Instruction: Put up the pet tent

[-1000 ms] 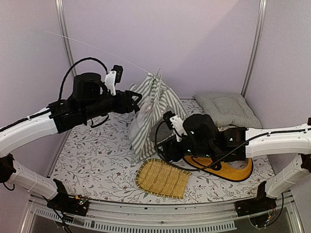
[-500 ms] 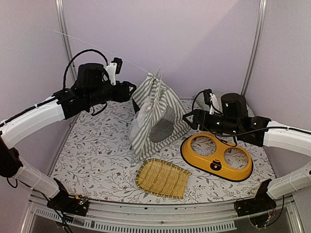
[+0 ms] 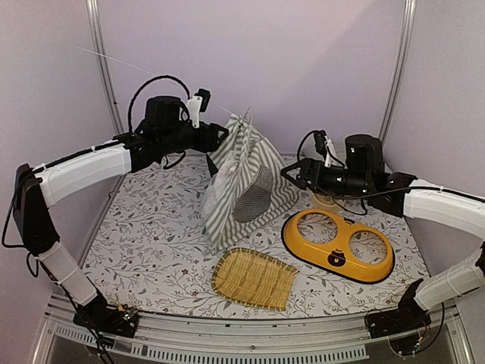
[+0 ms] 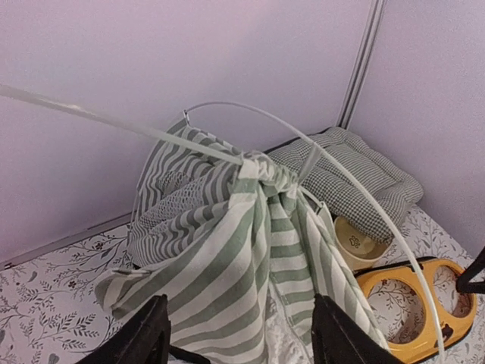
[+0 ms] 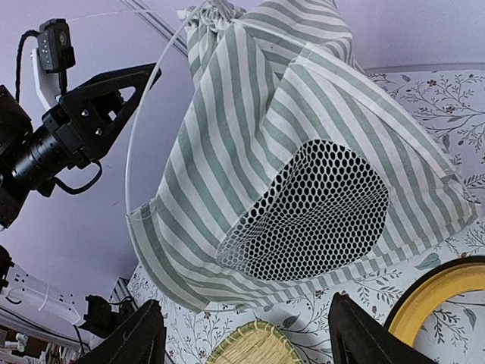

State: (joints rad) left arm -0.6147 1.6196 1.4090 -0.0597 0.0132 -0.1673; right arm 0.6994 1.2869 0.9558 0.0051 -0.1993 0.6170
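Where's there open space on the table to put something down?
Widest bare patch: the floral mat left of the pet tent, back from the woven tray. The right side is crowded: yellow feeder, small bowl, checked cushion, with only a narrow strip in front of the feeder.

Floral table (image 3: 144,227) bears pet tent (image 3: 242,178), woven tray (image 3: 254,278), yellow feeder (image 3: 339,241) — seemingly a cushion (image 4: 356,163).
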